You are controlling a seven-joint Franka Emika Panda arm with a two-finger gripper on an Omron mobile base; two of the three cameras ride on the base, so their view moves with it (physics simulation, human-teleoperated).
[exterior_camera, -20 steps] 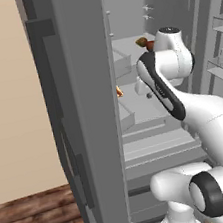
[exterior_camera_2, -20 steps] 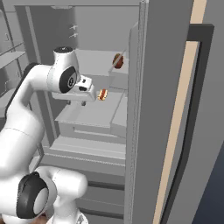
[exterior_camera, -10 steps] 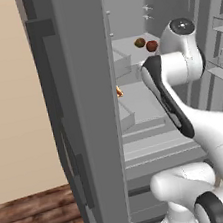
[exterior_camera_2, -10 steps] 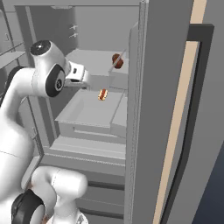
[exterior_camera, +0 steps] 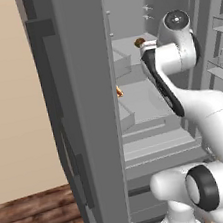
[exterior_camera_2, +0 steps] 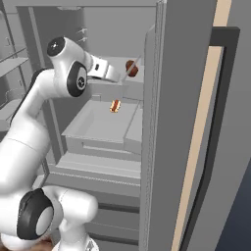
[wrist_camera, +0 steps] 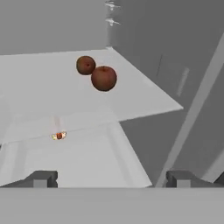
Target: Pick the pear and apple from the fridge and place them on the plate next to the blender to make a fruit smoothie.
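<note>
A dark red round apple (wrist_camera: pixel 103 78) is seen touching a smaller brownish pear (wrist_camera: pixel 85 65) on a pale fridge shelf (wrist_camera: pixel 144 94). The gripper (wrist_camera: pixel 112 179) is held wide, empty.

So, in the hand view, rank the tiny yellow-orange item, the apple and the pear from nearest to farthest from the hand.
1. The apple, on the upper shelf, just ahead of the hand.
2. The pear, just behind the apple and to its left.
3. The tiny yellow-orange item, on the lower shelf, farthest from the hand and to the left.
</note>
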